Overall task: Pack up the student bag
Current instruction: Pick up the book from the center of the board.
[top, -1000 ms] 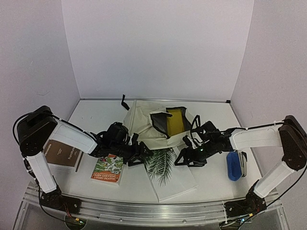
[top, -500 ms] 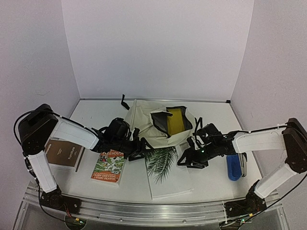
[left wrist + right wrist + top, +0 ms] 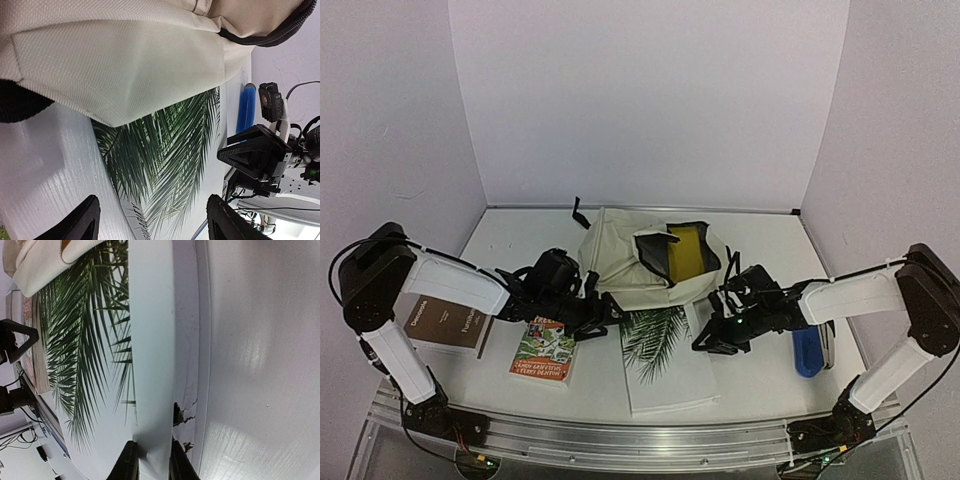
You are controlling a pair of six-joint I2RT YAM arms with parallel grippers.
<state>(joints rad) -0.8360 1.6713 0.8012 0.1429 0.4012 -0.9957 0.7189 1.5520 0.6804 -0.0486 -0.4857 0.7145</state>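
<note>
The right jaws are clamped on the right-hand edge of the palm-leaf book point(image 3: 150, 340), which lies on the surface point(image 3: 520, 235) between the 2 sets of jaws. The left jaws stand apart and empty, poised at that book's other side.

Outside the left jaws lie 2 more books: a colourful paperback point(image 3: 545, 350) just beside them and a brown book point(image 3: 450, 322) farther out. A blue case point(image 3: 807, 350) sits just outside the right jaws.

Beyond both jaws lies the student bag point(image 3: 620, 262), mouth open, its near edge reaching over the palm-leaf book's far end. Something yellow point(image 3: 686, 250) is already inside.

I judge the packing barely begun: 1 item in, 4 left out, and the palm-leaf book in hand.
</note>
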